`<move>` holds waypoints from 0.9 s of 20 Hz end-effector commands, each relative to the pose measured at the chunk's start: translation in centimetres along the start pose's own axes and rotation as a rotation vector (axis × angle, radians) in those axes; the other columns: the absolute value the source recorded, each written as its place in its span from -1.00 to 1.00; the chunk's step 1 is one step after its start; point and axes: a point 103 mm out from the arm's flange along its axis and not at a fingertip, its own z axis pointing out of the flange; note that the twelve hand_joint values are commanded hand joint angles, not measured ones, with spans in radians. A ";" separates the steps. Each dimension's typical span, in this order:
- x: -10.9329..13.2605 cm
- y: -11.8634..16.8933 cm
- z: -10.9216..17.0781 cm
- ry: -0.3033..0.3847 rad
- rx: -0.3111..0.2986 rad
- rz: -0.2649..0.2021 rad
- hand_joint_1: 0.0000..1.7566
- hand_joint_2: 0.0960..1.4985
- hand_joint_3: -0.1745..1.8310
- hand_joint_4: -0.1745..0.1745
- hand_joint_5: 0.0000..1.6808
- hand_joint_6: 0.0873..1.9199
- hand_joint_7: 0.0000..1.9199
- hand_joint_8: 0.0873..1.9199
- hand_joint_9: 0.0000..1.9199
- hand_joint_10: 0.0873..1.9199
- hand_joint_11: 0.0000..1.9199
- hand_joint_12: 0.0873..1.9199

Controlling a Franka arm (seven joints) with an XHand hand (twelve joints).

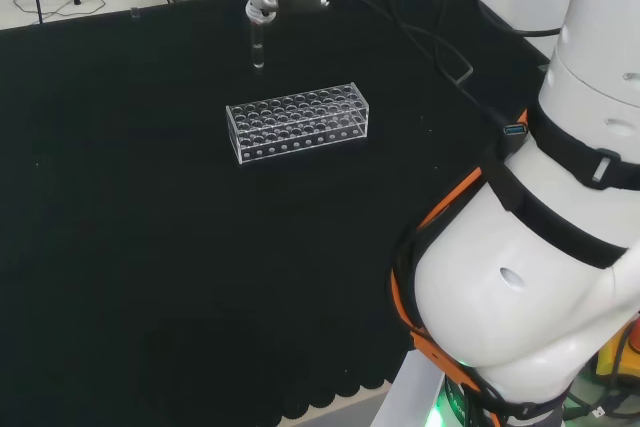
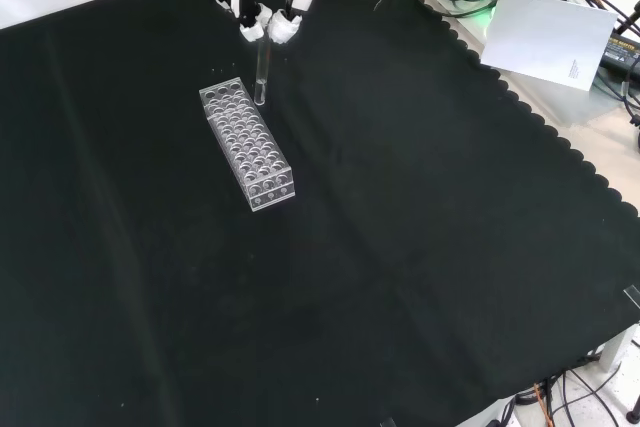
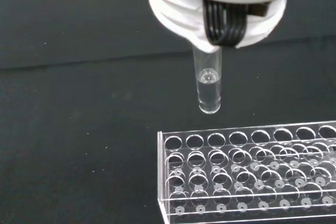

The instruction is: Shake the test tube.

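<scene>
In the head view, the hand (image 1: 263,2) is at the top of the frame, a little left of the middle. Its fingers are pinched on the top of the test tube (image 1: 258,51). The tube hangs straight down, long way up and down, with its round end at the bottom. It is up in the air over the black cloth of the bench (image 1: 150,247). A clear rack (image 1: 298,125) with many holes stands lower in the frame, apart from the tube. The big white arm (image 1: 540,277) is at the right side. In the front view, the hand (image 2: 262,19) comes in at the top, left of the middle, and its fingertips (image 2: 283,29) are closed on the tube's top. The tube (image 2: 262,77) points down, and its low end shows just by the upper end of the rack (image 2: 247,145). A white sheet of paper (image 2: 545,37) lies at the upper right, off the cloth. In the wrist view, the tube (image 3: 208,87) hangs down from the white hand (image 3: 220,3). A bit of clear liquid sits in its round bottom. The rack (image 3: 247,171) is below it, and the tube is not in any hole.
</scene>
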 end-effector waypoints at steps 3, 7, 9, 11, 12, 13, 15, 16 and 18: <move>3.9 -1.2 -0.7 0.028 -0.003 -0.097 0.63 -0.23 -0.22 -1.00 0.57 -0.54 0.47 -0.36 0.54 -1.00 -0.26 0.22; 6.1 -1.2 -1.0 0.039 -0.004 -0.145 0.63 -0.23 -0.22 -1.00 0.58 -0.54 0.47 -0.36 0.54 -1.00 -0.26 0.22; 7.0 -1.2 -1.1 0.041 -0.004 -0.167 0.63 -0.23 -0.22 -1.00 0.58 -0.54 0.47 -0.36 0.54 -1.00 -0.26 0.22; 7.7 -1.1 -1.2 0.041 -0.005 -0.183 0.63 -0.23 -0.22 -1.00 0.58 -0.54 0.47 -0.36 0.54 -1.00 -0.26 0.22; 7.9 -1.1 -1.2 0.041 -0.005 -0.189 0.63 -0.23 -0.22 -1.00 0.58 -0.54 0.47 -0.36 0.54 -1.00 -0.26 0.22; 8.1 -1.1 -1.2 0.041 -0.004 -0.190 0.63 -0.23 -0.21 -1.00 0.58 -0.54 0.47 -0.36 0.54 -1.00 -0.26 0.22; 7.9 -1.0 -1.1 0.032 0.000 -0.184 0.63 -0.23 -0.21 -1.00 0.58 -0.54 0.47 -0.36 0.54 -1.00 -0.26 0.23; 7.6 -0.9 -1.0 0.026 0.002 -0.177 0.63 -0.23 -0.21 -1.00 0.58 -0.54 0.47 -0.36 0.54 -1.00 -0.26 0.23; 6.8 -0.7 -0.8 0.012 0.009 -0.155 0.63 -0.24 -0.21 -1.00 0.58 -0.54 0.47 -0.36 0.54 -1.00 -0.26 0.23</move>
